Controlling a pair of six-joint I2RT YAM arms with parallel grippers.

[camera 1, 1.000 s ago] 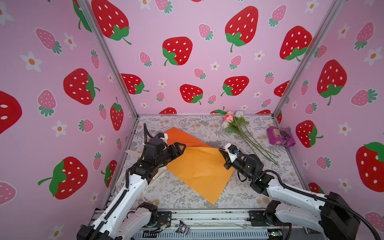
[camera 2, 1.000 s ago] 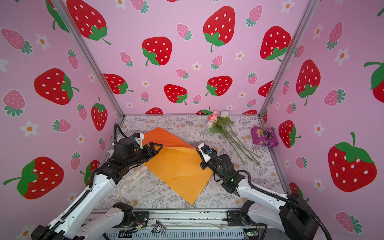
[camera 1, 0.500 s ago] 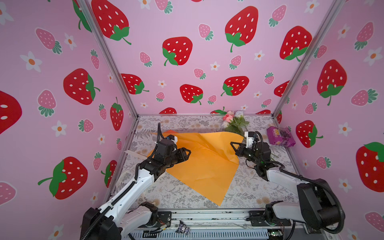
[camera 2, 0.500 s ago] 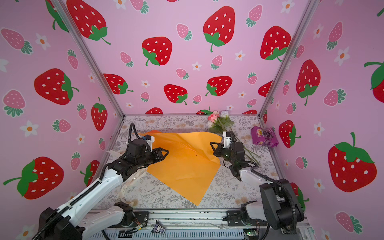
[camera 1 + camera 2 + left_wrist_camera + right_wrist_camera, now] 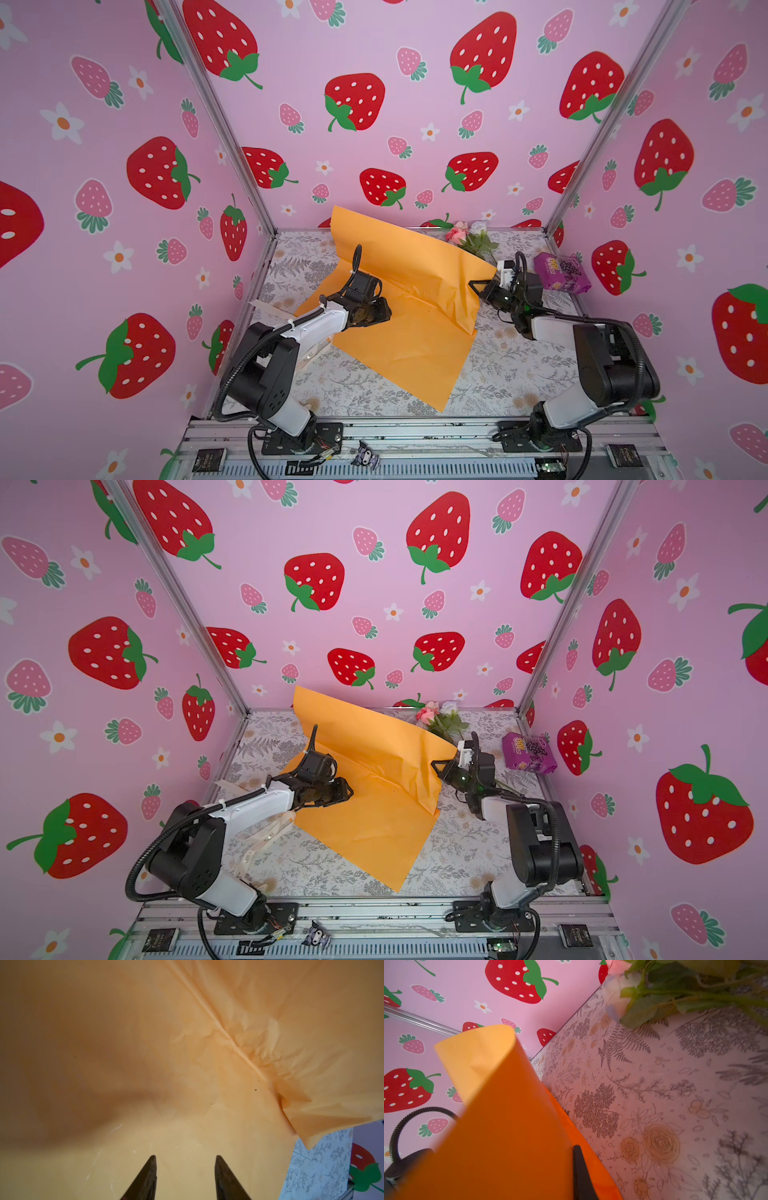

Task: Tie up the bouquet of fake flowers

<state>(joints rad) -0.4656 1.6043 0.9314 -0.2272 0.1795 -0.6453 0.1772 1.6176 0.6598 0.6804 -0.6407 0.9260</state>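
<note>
Clearly early in the job: on a floral-printed tabletop (image 5: pixel 519 365) inside a strawberry-papered booth, a large sheet of glossy orange wrapping paper (image 5: pixel 407 353) lies across the middle. Its near half is flat and its far-right part is raised into a tent-like fold. The black right gripper (image 5: pixel 478 286), reaching in from the right, is clenched on the lifted right corner of the sheet. Its wrist view shows the paper curling up over one dark finger (image 5: pixel 581 1172).

The black left gripper (image 5: pixel 384 312) hangs over the flat left part of the sheet with its jaws parted. Its wrist view shows the two fingertips (image 5: pixel 145 1180) apart above bare paper, with nothing between them.

A small bunch of pink, white and pale lilac fake roses (image 5: pixel 469 239) on thin green stems lies at the far right of the table. It sits just behind the raised fold and is partly hidden by it, and as far as can be seen it is not on the sheet. A purple snack packet (image 5: pixel 561 272) sits by the right wall. A cream printed ribbon (image 5: pixel 266 837) lies loose at the near left, under the left arm.

By the look of it, the paper is only being arranged. Laying the flowers on it, wrapping them and tying the ribbon all remain.
</note>
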